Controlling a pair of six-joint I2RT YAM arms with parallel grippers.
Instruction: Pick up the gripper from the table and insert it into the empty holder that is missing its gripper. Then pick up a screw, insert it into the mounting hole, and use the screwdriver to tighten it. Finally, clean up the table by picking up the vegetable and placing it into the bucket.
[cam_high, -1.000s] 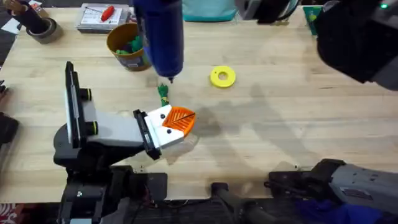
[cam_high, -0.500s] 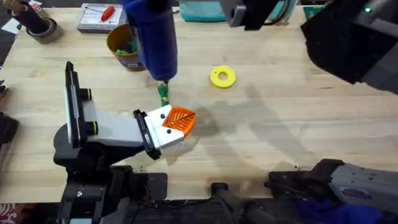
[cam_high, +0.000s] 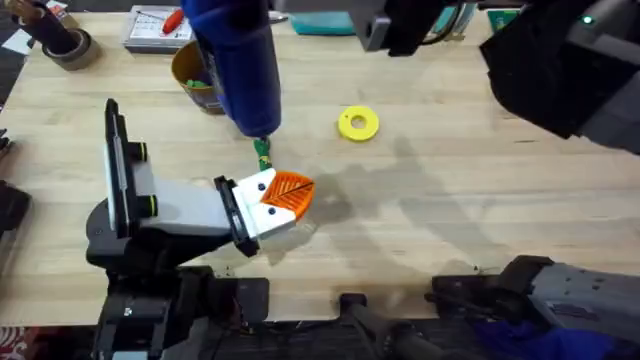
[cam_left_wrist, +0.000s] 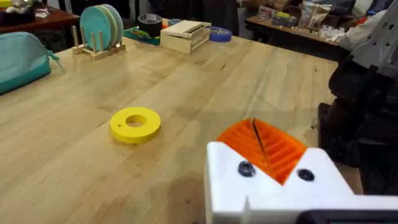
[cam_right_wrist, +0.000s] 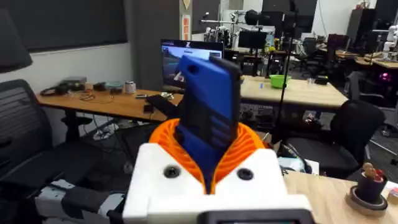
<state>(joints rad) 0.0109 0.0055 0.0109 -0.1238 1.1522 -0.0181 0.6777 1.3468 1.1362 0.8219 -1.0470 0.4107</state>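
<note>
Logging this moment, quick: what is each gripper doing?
Left gripper: shut, empty.
Right gripper: shut on the screwdriver.

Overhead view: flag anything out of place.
The vegetable lies loose on the table, close beside the orange gripper and at the tip of the screwdriver, not in the bucket.

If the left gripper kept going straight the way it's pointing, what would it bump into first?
Probably the yellow ring: in the left wrist view the left gripper faces over bare table with the ring ahead, slightly off to one side, so it might just miss.
</note>
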